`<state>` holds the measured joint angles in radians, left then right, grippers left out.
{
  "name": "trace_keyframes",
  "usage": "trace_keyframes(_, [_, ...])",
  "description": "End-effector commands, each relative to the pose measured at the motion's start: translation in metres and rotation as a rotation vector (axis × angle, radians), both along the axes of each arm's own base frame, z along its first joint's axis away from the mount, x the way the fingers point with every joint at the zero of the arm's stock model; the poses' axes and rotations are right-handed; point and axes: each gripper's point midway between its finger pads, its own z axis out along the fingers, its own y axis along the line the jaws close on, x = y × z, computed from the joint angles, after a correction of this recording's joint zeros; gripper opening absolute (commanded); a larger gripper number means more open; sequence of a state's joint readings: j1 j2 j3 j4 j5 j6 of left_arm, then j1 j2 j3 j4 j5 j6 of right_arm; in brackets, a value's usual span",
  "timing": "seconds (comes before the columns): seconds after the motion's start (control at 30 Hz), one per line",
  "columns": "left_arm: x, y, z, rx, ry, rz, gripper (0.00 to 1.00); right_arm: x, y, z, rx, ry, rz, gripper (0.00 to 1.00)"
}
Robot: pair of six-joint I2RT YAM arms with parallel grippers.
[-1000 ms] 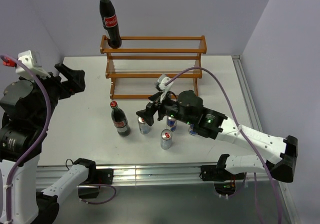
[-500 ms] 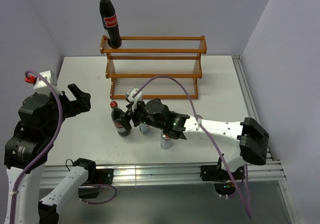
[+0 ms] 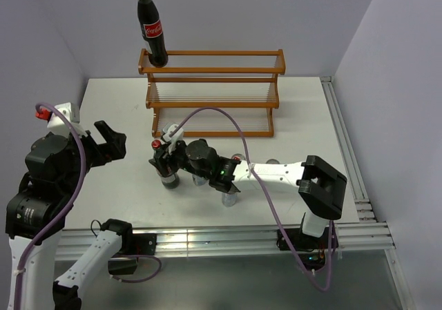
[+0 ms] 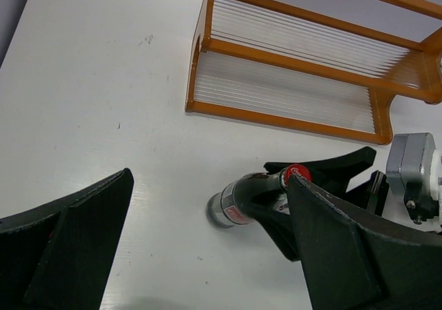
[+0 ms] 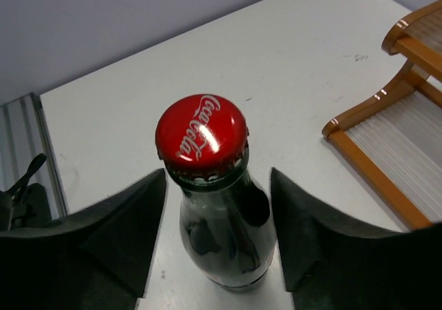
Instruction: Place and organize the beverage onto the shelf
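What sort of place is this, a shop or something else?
Probably a robotics lab bench: two arms bolted to a metal rail at a white table, plain walls, one small wooden shelf.

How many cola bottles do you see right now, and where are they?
2. One cola bottle stands at the left end of the shelf's top tier; the second bottle stands on the table between the right gripper's open fingers.

Cans (image 3: 228, 198) mostly hidden under right arm (image 3: 276, 174), count unclear, shelved bottle (image 3: 152, 30) seemingly clipped at its cap
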<state>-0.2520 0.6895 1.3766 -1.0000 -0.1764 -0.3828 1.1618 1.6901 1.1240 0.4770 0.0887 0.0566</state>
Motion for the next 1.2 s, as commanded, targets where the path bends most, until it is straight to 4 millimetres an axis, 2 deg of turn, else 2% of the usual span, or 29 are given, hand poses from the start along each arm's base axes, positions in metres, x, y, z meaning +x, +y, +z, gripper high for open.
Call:
trace_keyframes(0.0, [0.002, -0.005, 0.003, 0.0, -0.022, -0.028, 0.99, 0.011, 0.01, 0.041, 0.105, -0.074, -0.04, 0.64])
trace_keyframes(0.1, [0.003, -0.006, 0.0, -0.001, -0.015, -0.032, 1.0, 0.011, 0.011, 0.043, 0.108, -0.086, -0.039, 0.44])
trace_keyframes(0.13, [0.004, -0.006, 0.0, -0.002, -0.015, -0.034, 0.99, 0.009, 0.012, 0.045, 0.113, -0.09, -0.029, 0.32])
trace_keyframes(0.17, [0.004, -0.007, 0.0, -0.002, -0.017, -0.035, 1.0, 0.009, 0.011, 0.05, 0.123, -0.097, -0.024, 0.27])
trace_keyframes(0.27, [0.006, -0.009, -0.001, -0.005, -0.014, -0.044, 1.0, 0.004, 0.013, 0.07, 0.159, -0.118, 0.009, 0.02])
trace_keyframes(0.3, [0.008, -0.01, -0.001, -0.008, -0.012, -0.046, 1.0, 0.003, 0.013, 0.08, 0.164, -0.153, 0.016, 0.0])
trace_keyframes(0.43, [0.009, -0.011, 0.0, -0.011, -0.015, -0.047, 1.0, -0.001, 0.01, 0.116, 0.236, -0.21, 0.035, 0.0])
trace_keyframes(0.47, [0.009, -0.01, 0.002, -0.009, -0.02, -0.043, 1.0, -0.003, 0.008, 0.133, 0.265, -0.224, 0.042, 0.0])
trace_keyframes(0.53, [0.01, -0.009, 0.004, -0.008, -0.025, -0.041, 1.0, -0.007, 0.005, 0.151, 0.301, -0.237, 0.052, 0.0])
trace_keyframes(0.57, [0.01, -0.009, 0.006, -0.007, -0.03, -0.04, 0.99, -0.01, 0.0, 0.17, 0.34, -0.252, 0.058, 0.0])
trace_keyframes(0.63, [0.01, -0.011, 0.01, -0.011, -0.044, -0.051, 1.0, -0.014, -0.005, 0.187, 0.375, -0.263, 0.066, 0.0])
trace_keyframes(0.67, [0.009, -0.012, 0.013, -0.009, -0.055, -0.06, 0.99, -0.018, -0.012, 0.203, 0.406, -0.277, 0.072, 0.0])
trace_keyframes(0.77, [0.006, -0.018, 0.018, -0.02, -0.083, -0.103, 1.0, -0.027, -0.03, 0.231, 0.469, -0.301, 0.074, 0.0])
trace_keyframes(0.97, [0.0, -0.031, 0.032, -0.039, -0.16, -0.184, 1.0, -0.045, -0.072, 0.278, 0.549, -0.342, 0.07, 0.0])
trace_keyframes(1.13, [0.0, -0.051, 0.037, -0.049, -0.19, -0.299, 0.99, -0.05, -0.106, 0.306, 0.541, -0.356, 0.018, 0.0])
trace_keyframes(1.17, [0.001, -0.057, 0.036, -0.057, -0.185, -0.331, 1.0, -0.052, -0.118, 0.313, 0.539, -0.355, 0.003, 0.0])
